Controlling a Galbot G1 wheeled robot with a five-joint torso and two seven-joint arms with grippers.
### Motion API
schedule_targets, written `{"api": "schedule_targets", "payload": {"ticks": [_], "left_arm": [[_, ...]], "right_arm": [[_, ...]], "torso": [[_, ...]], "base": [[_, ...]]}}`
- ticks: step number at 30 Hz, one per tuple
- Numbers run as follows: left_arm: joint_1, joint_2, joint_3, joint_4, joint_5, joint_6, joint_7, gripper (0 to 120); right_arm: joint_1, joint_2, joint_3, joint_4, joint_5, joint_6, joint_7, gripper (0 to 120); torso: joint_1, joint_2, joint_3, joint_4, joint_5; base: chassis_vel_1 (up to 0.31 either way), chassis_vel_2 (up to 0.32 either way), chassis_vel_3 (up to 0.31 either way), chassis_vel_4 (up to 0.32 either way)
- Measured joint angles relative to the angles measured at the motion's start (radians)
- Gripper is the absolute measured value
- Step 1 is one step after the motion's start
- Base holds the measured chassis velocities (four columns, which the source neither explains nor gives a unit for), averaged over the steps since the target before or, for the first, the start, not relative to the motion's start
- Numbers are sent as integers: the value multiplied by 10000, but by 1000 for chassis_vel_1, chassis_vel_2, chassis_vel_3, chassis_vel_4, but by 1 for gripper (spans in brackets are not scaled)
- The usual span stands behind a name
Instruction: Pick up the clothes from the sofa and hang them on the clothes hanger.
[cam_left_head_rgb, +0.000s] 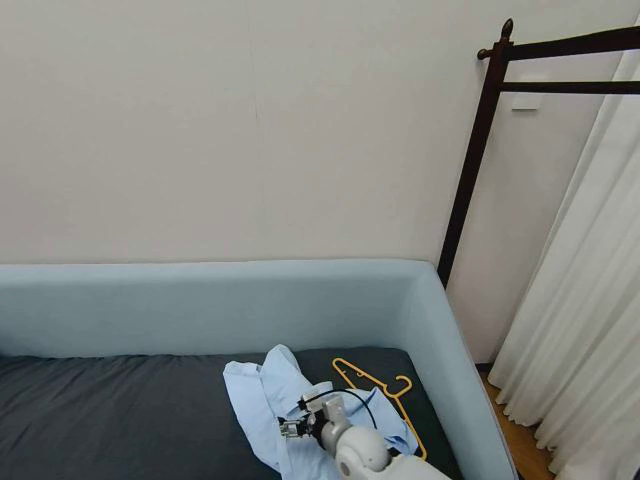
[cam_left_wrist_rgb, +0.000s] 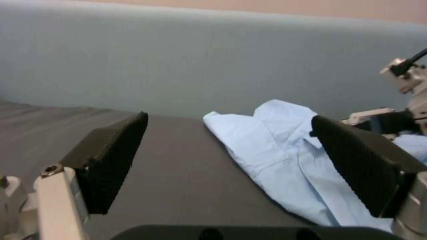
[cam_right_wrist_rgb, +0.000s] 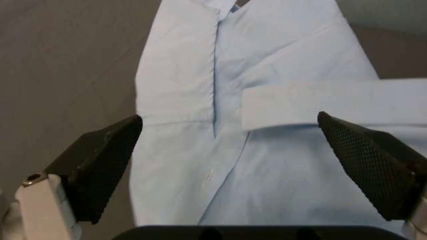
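Light-blue sofa (cam_left_head_rgb: 200, 300) across lower frame, dark clothes rack (cam_left_head_rgb: 470, 170) upper right, pale blue shirt (cam_left_head_rgb: 262, 400) crumpled on sofa seat, lower centre, yellow hanger (cam_left_head_rgb: 365, 381) just right of it, right gripper (cam_right_wrist_rgb: 230, 125) over shirt, jaws wide apart, left gripper (cam_left_wrist_rgb: 230, 120) near shirt, jaws wide apart.

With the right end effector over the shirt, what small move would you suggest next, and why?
Probably lower the right end effector onto the light blue shirt and close: its fingers are open above the fabric. The left end effector hovers open nearby.

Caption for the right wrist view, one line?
Open right pincer poised over the blue shirt lying on the dark sofa.
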Motion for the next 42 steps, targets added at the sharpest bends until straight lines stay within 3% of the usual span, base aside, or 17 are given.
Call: {"api": "schedule_targets", "payload": {"ticks": [14, 17, 21, 25, 40, 42], "left_arm": [[-50, 23, -7, 182, -67, -115, 0, 97], [-49, 29, -4, 224, -75, -155, 14, 96], [-47, 30, 0, 249, -99, -180, 46, 96], [-53, 26, 5, 277, -135, -186, 55, 96], [-100, -12, 18, 323, -179, -248, 78, 96], [-101, 1, 9, 323, -190, -254, 78, 96]], "right_arm": [[113, 1080, -162, -2141, -3638, 1556, -30, 99], [207, 1250, -154, -2580, -4244, 1626, -54, 85], [335, 1311, -103, -3006, -4663, 1586, -170, 75], [454, 1399, -84, -3363, -4775, 1541, -282, 84], [701, 1565, -85, -4220, -5372, 1700, -473, 34], [712, 1558, -74, -4301, -5457, 1756, -501, 22]], "torso": [[0, 0, 0, -4, 2], [0, 0, -1, -2, 3], [0, 0, 0, -5, 2], [0, 0, 0, -5, 2], [0, 1, 0, -3, 3], [0, 1, 0, -4, 3]], "base": [[0, 0, 0, 0], [0, 0, 0, 0], [0, 0, 0, 0], [0, 0, 0, 0], [0, 0, 0, 0], [0, 0, 0, 0]]}}
